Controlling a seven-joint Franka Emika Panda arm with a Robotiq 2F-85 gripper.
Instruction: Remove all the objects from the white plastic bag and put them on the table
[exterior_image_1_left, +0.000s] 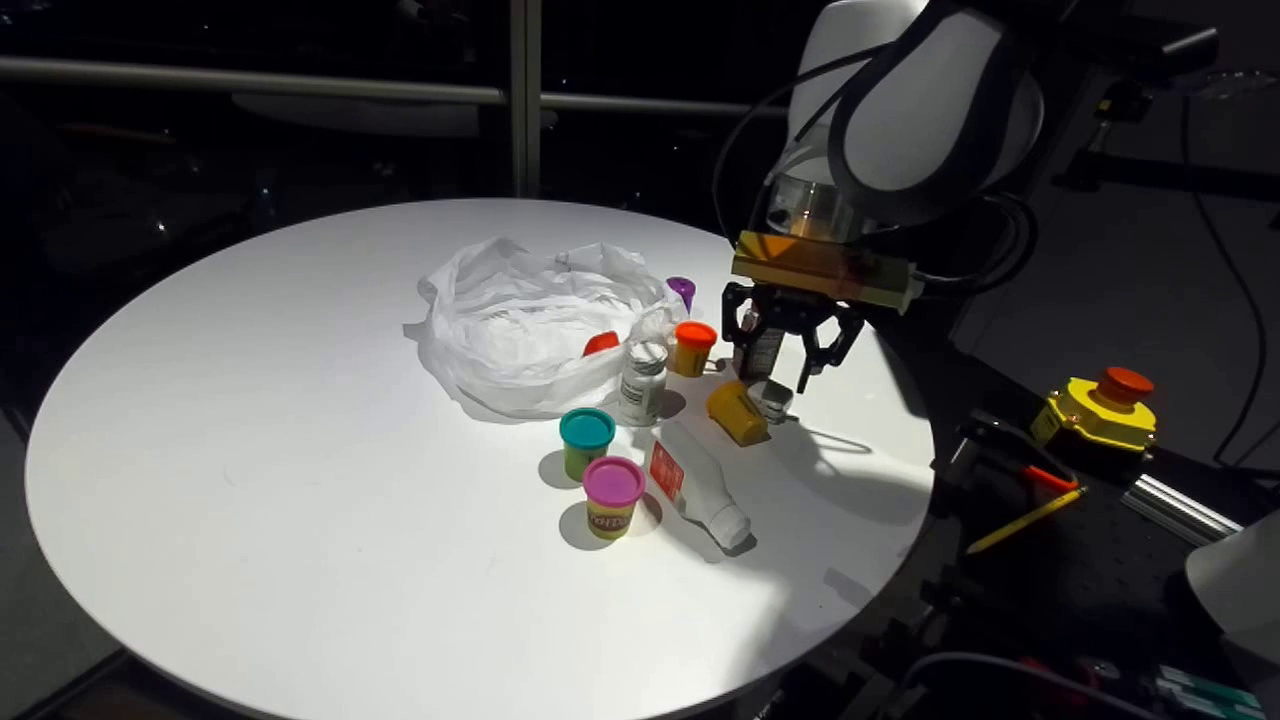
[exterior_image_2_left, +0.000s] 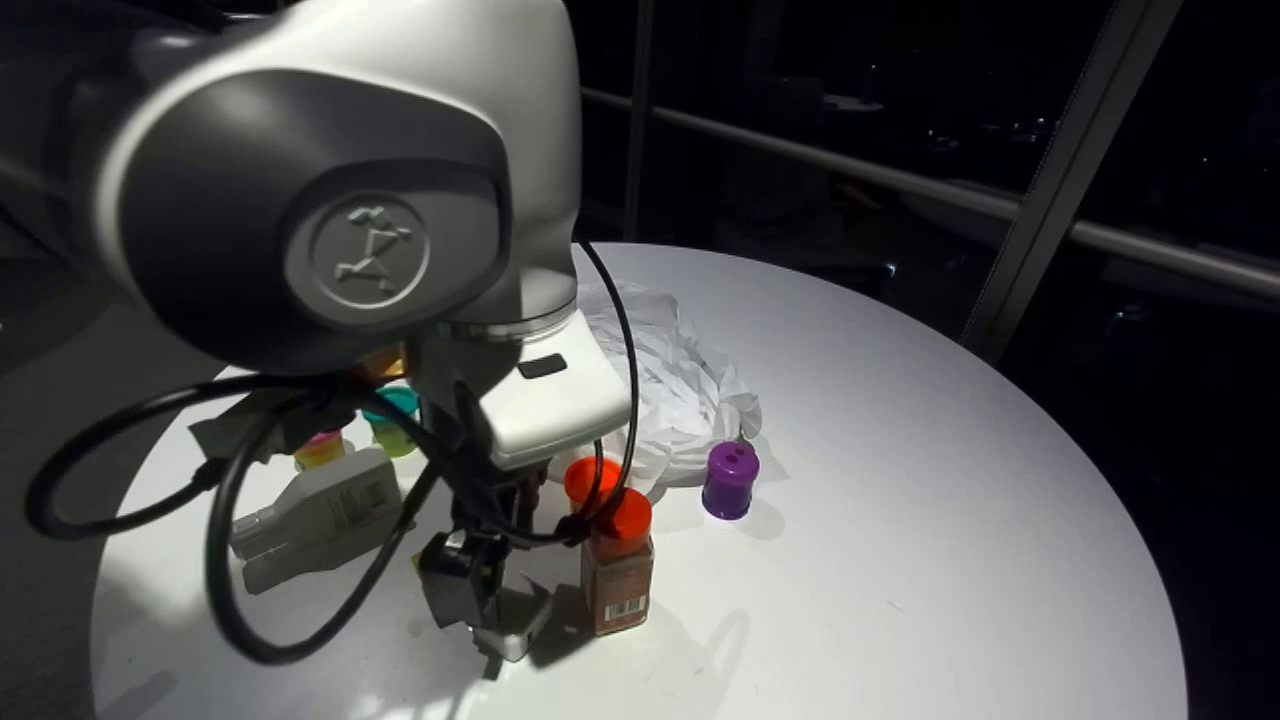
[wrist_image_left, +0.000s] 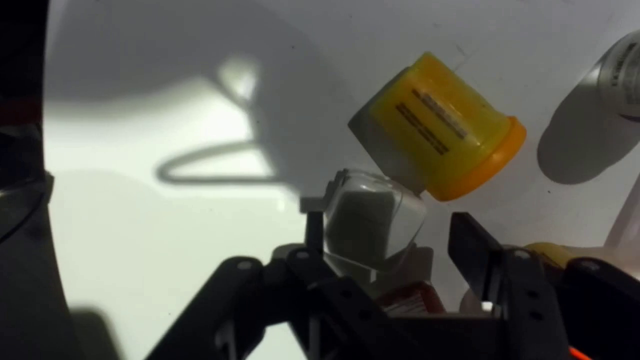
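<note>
The white plastic bag (exterior_image_1_left: 480, 370) lies open on the white table, with a red object (exterior_image_1_left: 600, 343) at its inner near side. My gripper (exterior_image_1_left: 772, 378) is open, low over the table on the robot's side. In the wrist view, a small whitish clear-topped box (wrist_image_left: 367, 220) lies between the spread fingers (wrist_image_left: 385, 232), close to one finger; I cannot tell if they touch. The box also shows in both exterior views (exterior_image_1_left: 772, 398) (exterior_image_2_left: 515, 620). A yellow tub (wrist_image_left: 440, 130) lies on its side beside it. A spice jar (exterior_image_2_left: 618, 575) with an orange-red lid stands close by.
An orange-lidded tub (exterior_image_1_left: 692, 350), pill bottle (exterior_image_1_left: 642, 385), teal-lidded tub (exterior_image_1_left: 587, 445) and pink-lidded tub (exterior_image_1_left: 612, 497) stand near the bag. A white bottle (exterior_image_1_left: 700, 485) lies on its side. A purple container (exterior_image_2_left: 730, 482) stands by the bag. A yellow emergency-stop box (exterior_image_1_left: 1100, 412) is off the table.
</note>
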